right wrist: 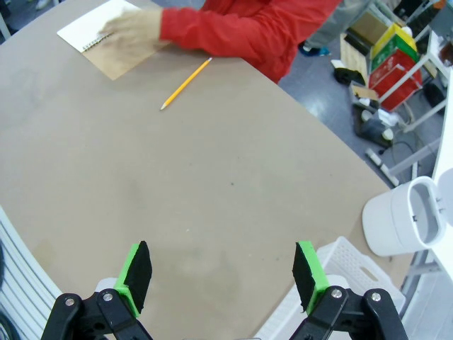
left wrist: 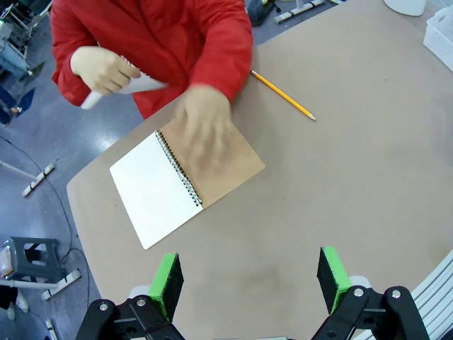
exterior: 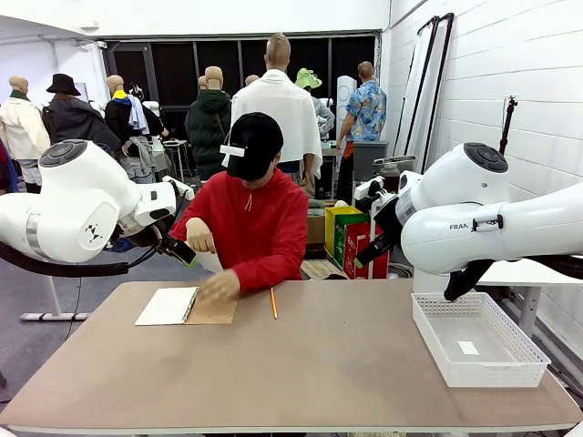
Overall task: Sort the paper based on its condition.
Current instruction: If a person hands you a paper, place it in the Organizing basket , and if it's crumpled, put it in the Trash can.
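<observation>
A person in a red top sits at the far side of the table. One hand holds a white sheet of paper (left wrist: 138, 84) up off the table, also seen as the paper (exterior: 210, 262). The other hand (left wrist: 205, 131) rests, blurred, on the brown cover of an open spiral notebook (left wrist: 152, 191). My left gripper (left wrist: 248, 280) hangs open above the table's near left part, well short of the notebook. My right gripper (right wrist: 223, 276) is open too, high over the right side, with bare tabletop between its fingers.
A yellow pencil (exterior: 272, 302) lies right of the notebook (exterior: 168, 306). A white mesh basket (exterior: 478, 339) stands at the table's right edge, with a small white scrap inside. A white cylindrical bin (right wrist: 400, 216) stands on the table beyond the basket (right wrist: 340, 262).
</observation>
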Available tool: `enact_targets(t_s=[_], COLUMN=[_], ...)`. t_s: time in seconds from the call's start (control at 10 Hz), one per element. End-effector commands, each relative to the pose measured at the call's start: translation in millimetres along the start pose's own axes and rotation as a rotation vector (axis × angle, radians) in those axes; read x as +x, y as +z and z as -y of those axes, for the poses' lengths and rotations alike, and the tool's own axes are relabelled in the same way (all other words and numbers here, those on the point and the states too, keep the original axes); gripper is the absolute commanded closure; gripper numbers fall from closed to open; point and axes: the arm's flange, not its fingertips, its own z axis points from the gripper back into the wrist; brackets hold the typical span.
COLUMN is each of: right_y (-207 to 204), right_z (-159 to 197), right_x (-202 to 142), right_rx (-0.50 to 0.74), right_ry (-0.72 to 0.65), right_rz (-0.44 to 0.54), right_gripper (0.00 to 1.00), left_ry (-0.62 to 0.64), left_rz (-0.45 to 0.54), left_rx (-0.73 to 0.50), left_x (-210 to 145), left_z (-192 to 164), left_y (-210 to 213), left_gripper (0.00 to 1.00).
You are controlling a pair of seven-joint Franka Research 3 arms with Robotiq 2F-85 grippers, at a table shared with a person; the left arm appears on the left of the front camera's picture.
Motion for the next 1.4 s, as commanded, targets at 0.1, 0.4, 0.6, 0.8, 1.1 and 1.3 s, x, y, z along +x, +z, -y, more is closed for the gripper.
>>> enact_targets(t_s=[0.1,0.4,0.6,0.8,1.1,1.3], right_y=[-0.2,-0.2,-0.2,-0.2,-0.2,-0.2], right_z=[-0.2,-0.2,-0.2,-0.2,-0.2,-0.2], right_x=[0.0,0.0,0.0,0.0,0.0,0.0], right_rx=[0.002,0.002,0.002,0.002,0.002,0.002], right_ry=[-0.001,-0.001,-0.001,-0.001,-0.001,-0.001], right_rz=[0.000,0.000,0.000,0.000,0.000,0.000], right_gripper=[0.00,0.00,0.00,0.00,0.00,0.00], left_ry=[-0.004,-0.004,-0.004,-0.004,-0.004,-0.004], left_rz=[0.007,0.007,0.007,0.007,0.007,0.007], left_rx=[0.000,0.000,0.000,0.000,0.000,0.000], left_x=[0.7,0.7,0.7,0.7,0.7,0.7], left_z=[0.5,0.5,0.5,0.5,0.5,0.5], left_y=[1.0,1.0,1.0,1.0,1.0,1.0], left_gripper=[0.00,0.00,0.00,0.00,0.00,0.00])
